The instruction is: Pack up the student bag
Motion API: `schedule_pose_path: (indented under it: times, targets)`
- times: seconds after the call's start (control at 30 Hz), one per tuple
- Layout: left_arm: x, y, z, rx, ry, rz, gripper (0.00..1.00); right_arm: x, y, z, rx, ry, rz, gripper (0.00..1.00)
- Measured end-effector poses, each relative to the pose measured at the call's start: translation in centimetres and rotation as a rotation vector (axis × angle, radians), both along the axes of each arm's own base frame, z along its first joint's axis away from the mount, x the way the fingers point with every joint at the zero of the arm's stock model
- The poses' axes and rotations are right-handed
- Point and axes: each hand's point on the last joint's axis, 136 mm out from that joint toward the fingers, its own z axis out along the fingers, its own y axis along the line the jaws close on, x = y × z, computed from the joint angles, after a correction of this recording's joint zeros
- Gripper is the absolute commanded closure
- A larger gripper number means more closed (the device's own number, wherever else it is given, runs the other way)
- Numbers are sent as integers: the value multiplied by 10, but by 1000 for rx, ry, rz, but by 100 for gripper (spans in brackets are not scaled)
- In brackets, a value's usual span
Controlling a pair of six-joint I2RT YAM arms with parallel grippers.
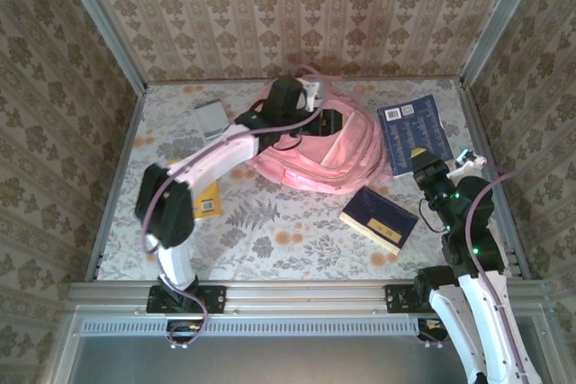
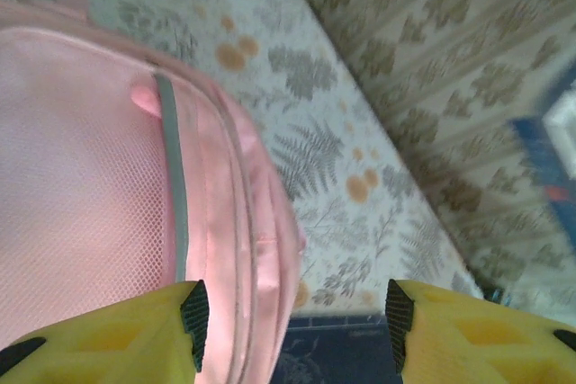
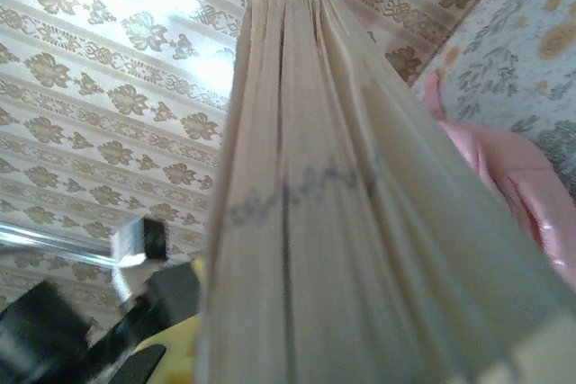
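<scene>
Desk (image 1: pixel 270 231), floral cloth, papered walls on three sides.

Bag (image 1: pixel 315 155): pink, lying at the far middle of the desk, left arm stretched over it. What's inside can't be made out.

Big blue book (image 1: pixel 414 130): right of the bag, touching or nearly so, pale label up.
Small blue book (image 1: pixel 380 218): nearer, just off the bag's near right corner, yellow band on the cover.
Grey book (image 1: pixel 210 117): far left, apart from the bag.
Yellow book (image 1: pixel 209 200): partly under the left arm.

Left pincer (image 2: pixel 292 312): fingers part open, nothing between the pads. The left wrist view adds the bag's mesh panel and grey strip on the left, with a dark blue surface (image 2: pixel 324 357) low between the fingers.

Right pincer (image 1: pixel 418 165): at the big blue book's near edge. The right wrist view has its page block running straight out from the camera, so it seems clamped on that book, though the fingertips are hidden.
</scene>
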Motion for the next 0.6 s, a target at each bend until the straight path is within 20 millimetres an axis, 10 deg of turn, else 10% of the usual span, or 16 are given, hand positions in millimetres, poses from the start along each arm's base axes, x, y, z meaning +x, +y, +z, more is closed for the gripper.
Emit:
schedule_pose_path:
  times: [0.27, 0.6]
  targets:
    - [10, -24, -72, 104, 120, -119, 42, -14, -1, -13, -58, 57, 7, 100]
    - [7, -34, -82, 58, 168, -174, 54, -16, 1, -14, -69, 61, 24, 100]
